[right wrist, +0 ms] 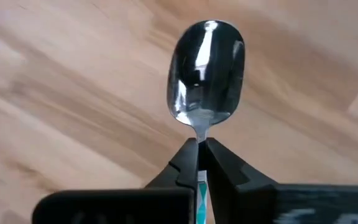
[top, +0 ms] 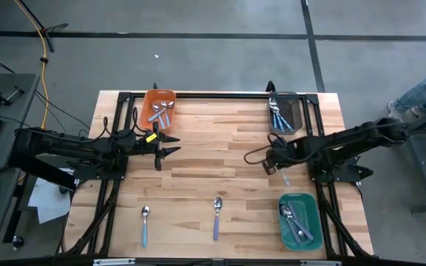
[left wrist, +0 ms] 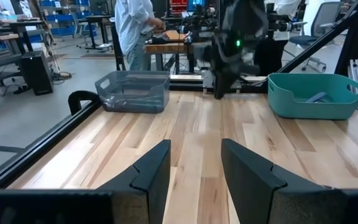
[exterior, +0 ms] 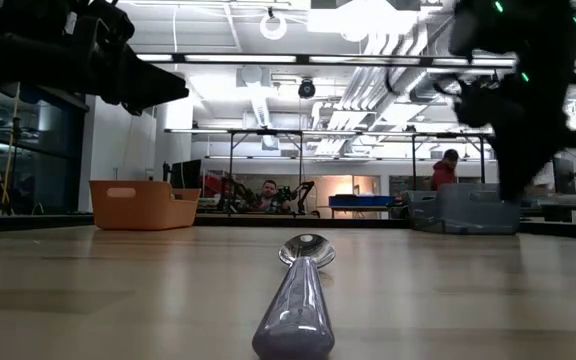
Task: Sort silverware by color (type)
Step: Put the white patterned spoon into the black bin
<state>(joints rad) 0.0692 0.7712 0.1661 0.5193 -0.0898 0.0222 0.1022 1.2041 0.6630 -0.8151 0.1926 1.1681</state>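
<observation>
My right gripper (top: 268, 160) is over the table's right middle, shut on a spoon (right wrist: 207, 74) with a shiny bowl and a teal handle (right wrist: 202, 205). My left gripper (top: 170, 145) is open and empty near the orange bin (top: 159, 109), which holds several spoons. A spoon with a light-blue handle (top: 145, 225) and one with a purple handle (top: 217, 218) lie flat near the table's front edge. The purple one also shows close up in the low view (exterior: 298, 300). The grey bin (top: 285, 112) and the green bin (top: 299, 220) each hold several utensils. My right gripper (right wrist: 199, 146) pinches the spoon at its thin neck (right wrist: 199, 132), just behind the bowl, between its two fingers (right wrist: 185, 158). The fingers point down, crosswise to the spoon. The bowl sticks out on one side of the fingers and the handle on the other.
Bare wood lies in the table's middle between the two arms. Black frame rails (top: 220, 94) run along the table's edges. People stand in the room beyond the table (left wrist: 132, 25).
</observation>
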